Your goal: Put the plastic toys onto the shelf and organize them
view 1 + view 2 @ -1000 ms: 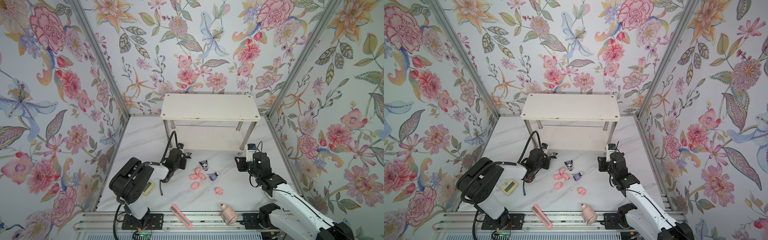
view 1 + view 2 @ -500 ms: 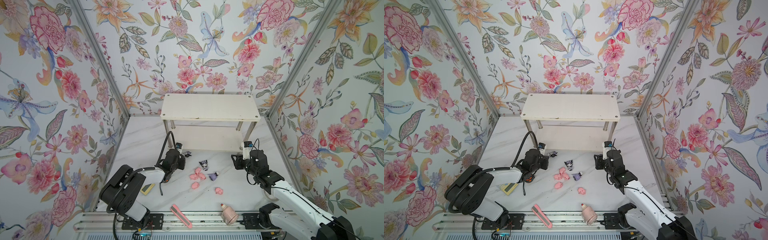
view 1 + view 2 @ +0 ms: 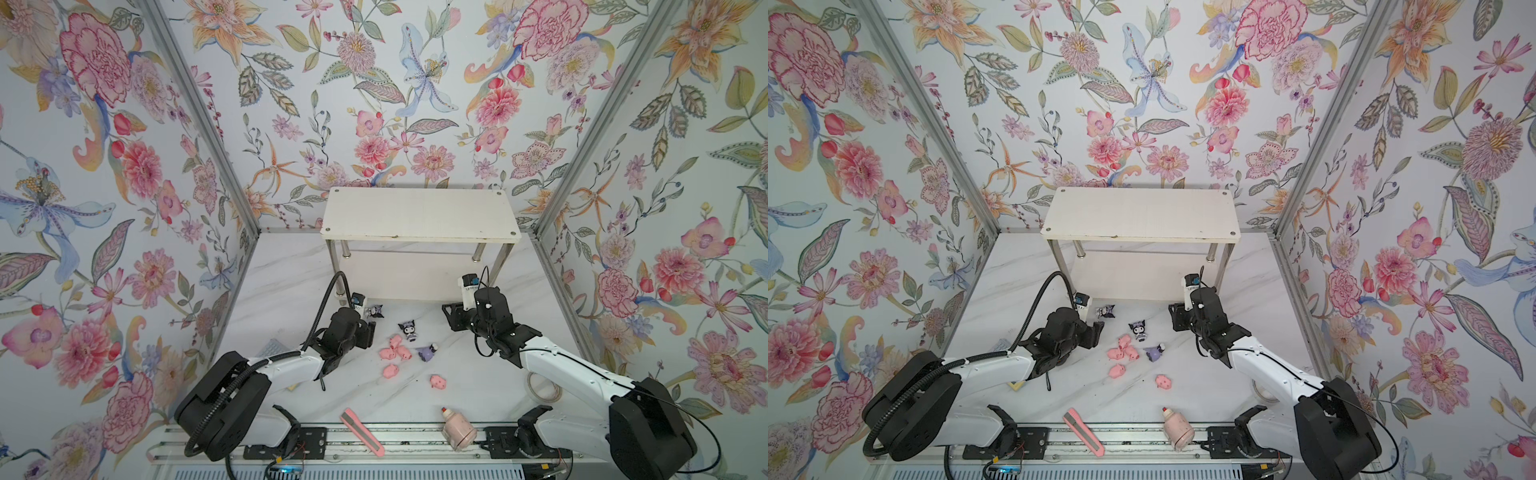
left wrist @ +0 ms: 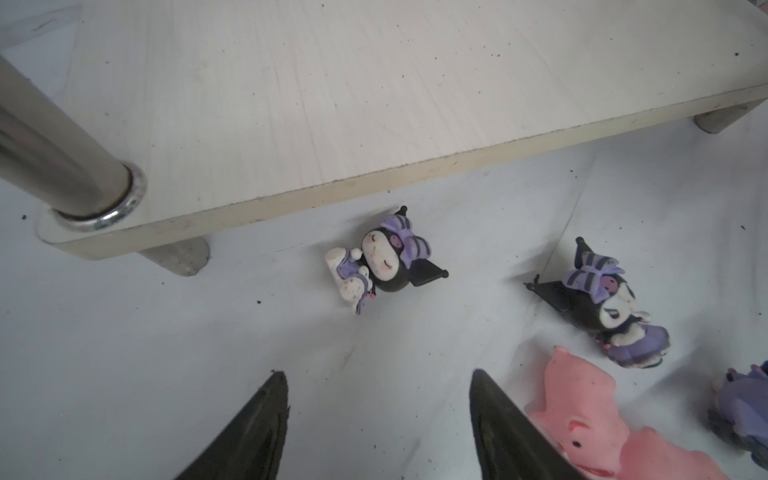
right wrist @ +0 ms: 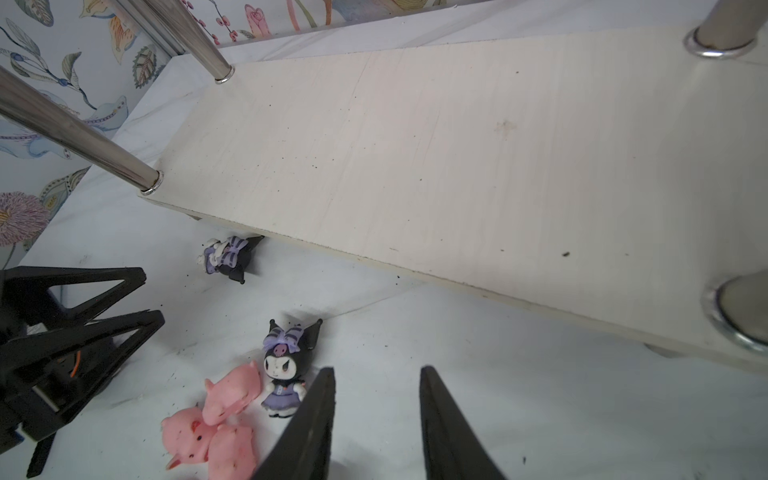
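one figurine (image 4: 384,259) lying beside shelf (image 4: 291,104) | left gripper (image 4: 378,374) jaws apart

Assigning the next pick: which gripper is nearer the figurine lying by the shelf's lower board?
Left. The left gripper is just short of the lying figurine; the right gripper is farther, beyond the standing figurine.

The shelf (image 4: 374,104) has matt pale wood-grain boards on glossy chrome legs (image 4: 50,158); the bench (image 4: 124,353) looks smooth white marble
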You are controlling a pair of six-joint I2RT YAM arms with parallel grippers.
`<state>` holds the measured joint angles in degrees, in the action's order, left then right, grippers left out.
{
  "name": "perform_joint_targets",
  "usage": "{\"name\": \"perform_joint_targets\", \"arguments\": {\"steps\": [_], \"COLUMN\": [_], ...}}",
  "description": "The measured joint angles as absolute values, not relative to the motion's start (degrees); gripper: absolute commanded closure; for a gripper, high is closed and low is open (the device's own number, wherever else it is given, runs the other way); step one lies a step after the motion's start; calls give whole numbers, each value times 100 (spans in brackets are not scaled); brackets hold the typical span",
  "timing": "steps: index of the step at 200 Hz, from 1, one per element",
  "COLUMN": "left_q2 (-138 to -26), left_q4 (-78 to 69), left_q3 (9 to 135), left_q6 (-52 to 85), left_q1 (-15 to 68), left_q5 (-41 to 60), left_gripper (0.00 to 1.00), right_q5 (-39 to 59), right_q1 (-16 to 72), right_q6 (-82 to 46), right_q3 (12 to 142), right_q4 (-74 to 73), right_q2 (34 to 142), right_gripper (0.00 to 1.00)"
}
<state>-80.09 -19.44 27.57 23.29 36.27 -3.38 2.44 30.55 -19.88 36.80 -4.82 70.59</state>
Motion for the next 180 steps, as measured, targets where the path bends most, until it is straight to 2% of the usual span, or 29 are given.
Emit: {"name": "perform_joint_targets", "arguments": {"steps": [57,135,165,180], "left_q2": [-8844,-9832,-9944,-10001], "left_q4": [-2073,-2292,-2410,-2475], "left_q3": [3299,3857,3935,3988], "left_q6": [2121,2034,2038,2049], "left_q1": [3365,3288,3288,3288], "left_q5": [-336,-143,-16,45], "left_gripper": [18,19,24,34], "right_q5": [207,34,36,36], "right_q1": [3245,3245,3245,3245], "right_q6": [-1874,-1769,-1734,-1732], "right_q3": [3922,3922,3922,3922], "right_q4": [-484,-366,-364,-366], "right_q2": [7212,7135,7137,7137], "right_gripper": [61,60,59,59]}}
